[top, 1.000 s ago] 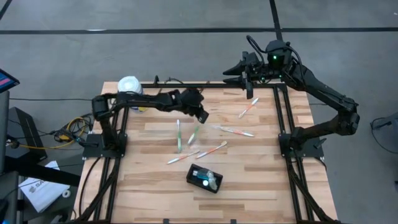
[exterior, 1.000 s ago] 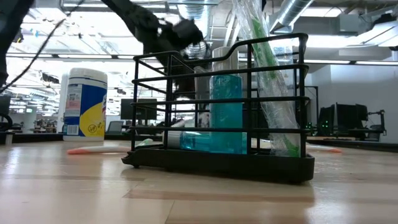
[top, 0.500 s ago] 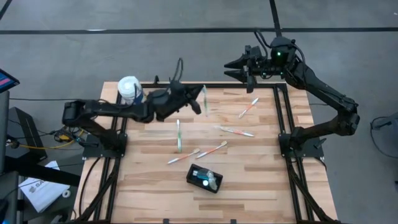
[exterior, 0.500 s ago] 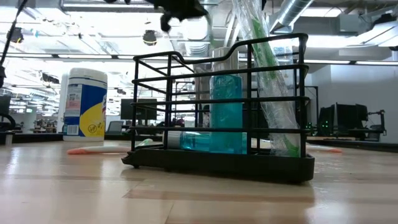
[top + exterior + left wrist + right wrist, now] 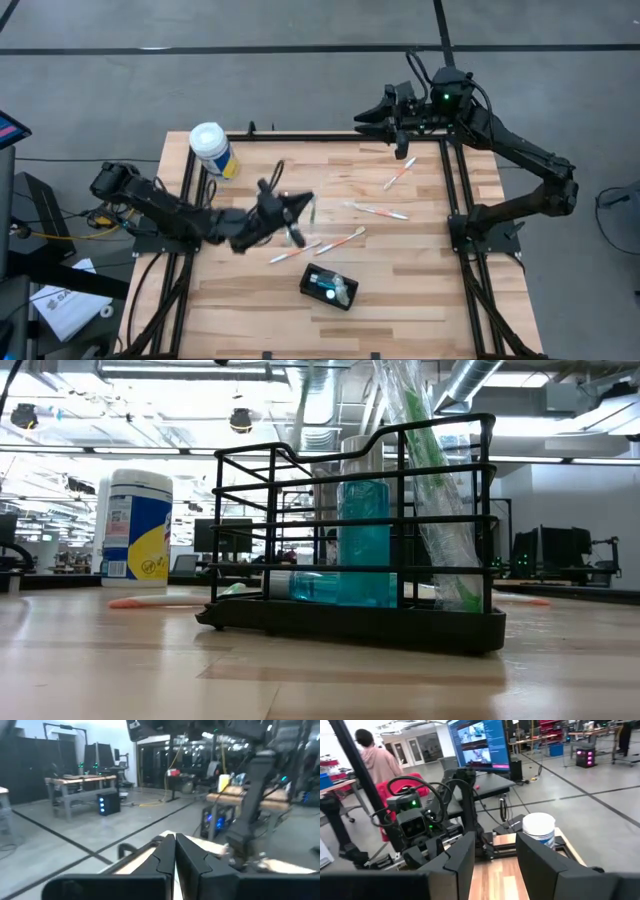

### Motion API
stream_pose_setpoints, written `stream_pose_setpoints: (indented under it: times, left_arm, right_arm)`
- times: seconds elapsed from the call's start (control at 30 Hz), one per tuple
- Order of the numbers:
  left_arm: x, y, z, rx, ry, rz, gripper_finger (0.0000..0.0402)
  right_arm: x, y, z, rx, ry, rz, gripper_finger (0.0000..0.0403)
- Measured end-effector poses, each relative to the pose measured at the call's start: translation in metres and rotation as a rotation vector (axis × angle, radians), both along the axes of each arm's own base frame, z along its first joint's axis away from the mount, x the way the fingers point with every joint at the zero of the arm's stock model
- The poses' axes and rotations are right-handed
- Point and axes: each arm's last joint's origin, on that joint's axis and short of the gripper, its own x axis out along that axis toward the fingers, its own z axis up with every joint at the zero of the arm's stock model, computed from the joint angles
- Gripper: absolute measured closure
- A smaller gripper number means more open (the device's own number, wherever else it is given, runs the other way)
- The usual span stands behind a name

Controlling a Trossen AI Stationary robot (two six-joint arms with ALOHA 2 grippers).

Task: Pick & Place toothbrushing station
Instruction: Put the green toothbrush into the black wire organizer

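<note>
The toothbrushing station [image 5: 328, 287], a black wire holder with a blue bottle and wrapped brushes in it, stands on the table near the front middle; it fills the low view [image 5: 350, 540]. My left gripper [image 5: 300, 205] hovers above the table's middle, a little to the far side and left of the station. It points about level and is shut [image 5: 175, 855] on a pale toothbrush [image 5: 312, 208]. My right gripper [image 5: 365, 118] is raised over the table's far edge and stands open [image 5: 492, 865] with nothing between its fingers. My left gripper pinches the toothbrush between its two fingers; only a thin pale strip [image 5: 175, 880] shows between them. Which part of the brush it has cannot be told. The brush is lifted clear of the table and sticks out past the fingertips.
Several loose toothbrushes lie on the table's middle and far right [image 5: 378, 210] [image 5: 343, 240] [image 5: 400, 172] [image 5: 297, 250]. A white-lidded canister [image 5: 212, 150] stands at the far left corner. A person [image 5: 375, 760] stands in the room beyond.
My left gripper has risen with a green-and-white toothbrush, lifting it clear of the table. It has tipped from pointing down to level. It went first toward the far edge, then swung back toward the near edge and left. It has left the low view upward.
</note>
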Motion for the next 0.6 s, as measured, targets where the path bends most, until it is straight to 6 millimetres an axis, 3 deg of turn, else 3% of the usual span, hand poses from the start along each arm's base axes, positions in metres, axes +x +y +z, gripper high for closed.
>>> stream_pose_setpoints:
  times: [0.23, 0.6]
  left_arm:
    - [-0.024, -0.035, -0.017, -0.044, -0.042, -0.02, 0.0401]
    - [-0.001, -0.055, -0.052, -0.071, -0.1, -0.055, 0.0401]
  right_arm:
    - [0.007, 0.012, -0.002, 0.016, 0.011, 0.045, 0.0276]
    - [0.013, 0.028, -0.003, 0.011, 0.018, 0.088, 0.028]
